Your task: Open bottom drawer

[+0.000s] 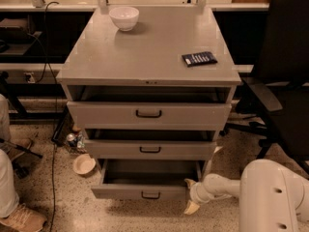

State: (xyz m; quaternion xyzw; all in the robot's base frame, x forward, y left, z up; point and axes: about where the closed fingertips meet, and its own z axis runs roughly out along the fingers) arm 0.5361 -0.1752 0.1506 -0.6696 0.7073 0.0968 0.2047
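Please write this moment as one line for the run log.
bottom drawer: partly out | gripper: open, low, at its right front corner | white bowl: on cabinet top

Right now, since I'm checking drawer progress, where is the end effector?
In the camera view, the end effector sits low and right of centre, beside the right end of the pulled-out bottom drawer and its front panel.
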